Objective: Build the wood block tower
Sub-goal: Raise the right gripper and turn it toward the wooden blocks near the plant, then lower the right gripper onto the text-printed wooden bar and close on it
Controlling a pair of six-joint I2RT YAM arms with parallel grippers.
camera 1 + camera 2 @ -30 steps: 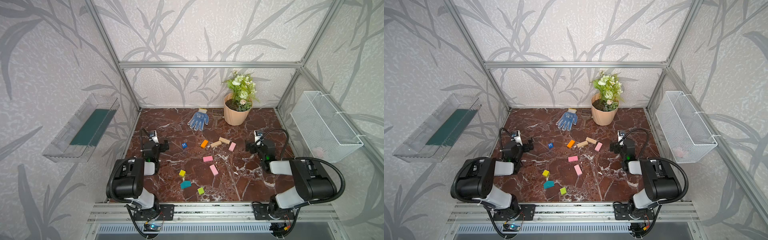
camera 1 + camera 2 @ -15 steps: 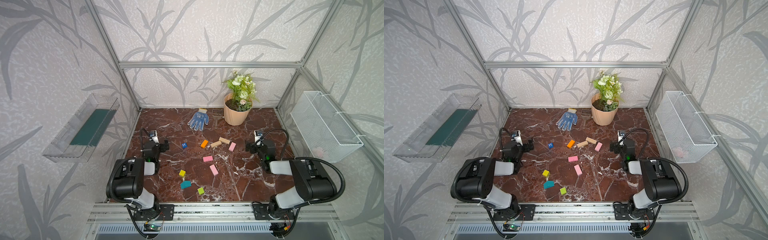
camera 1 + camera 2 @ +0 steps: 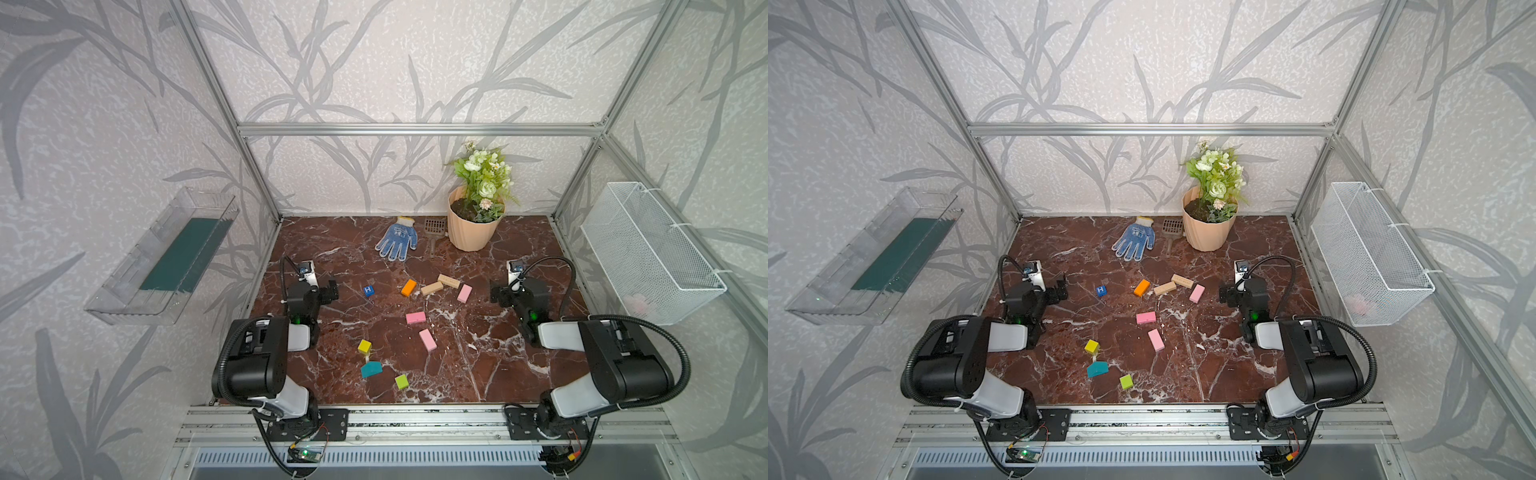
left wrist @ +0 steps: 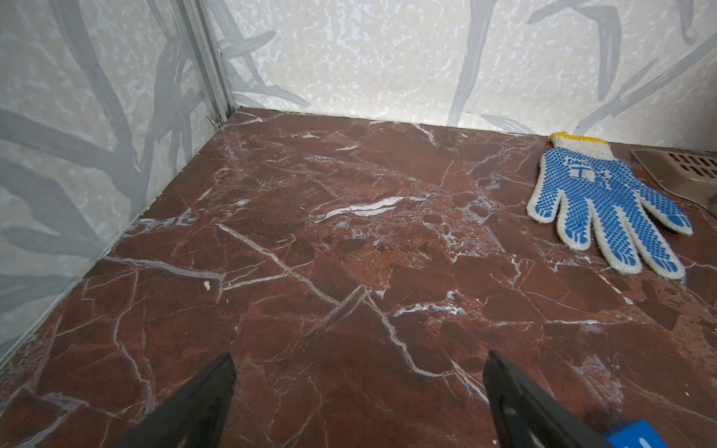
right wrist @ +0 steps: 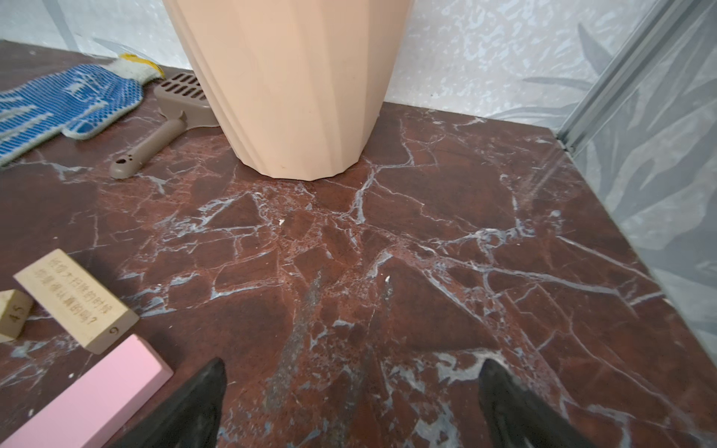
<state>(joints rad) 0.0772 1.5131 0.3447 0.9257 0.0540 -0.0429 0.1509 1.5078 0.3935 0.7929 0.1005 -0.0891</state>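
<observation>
Marble table (image 3: 498, 374), with both arms folded low at its sides. The left gripper (image 4: 359, 368) and right gripper (image 5: 351, 368) have their jaws spread wide with nothing between them, each over bare marble. Along the back edge are the flowerpot (image 3: 471, 232), glove (image 3: 397, 241) and scoop (image 3: 434, 232). The wood blocks (image 3: 427, 340) lie singly on the table between the arms, none stacked. Two tan oblongs (image 3: 432, 287) lie just beside an orange oblong (image 3: 409, 287). There are also three pink oblongs (image 3: 415, 318), a teal piece (image 3: 371, 369), a blue "H" cube (image 3: 368, 290), a yellow cube (image 3: 364, 346) and a lime cube (image 3: 401, 381).
</observation>
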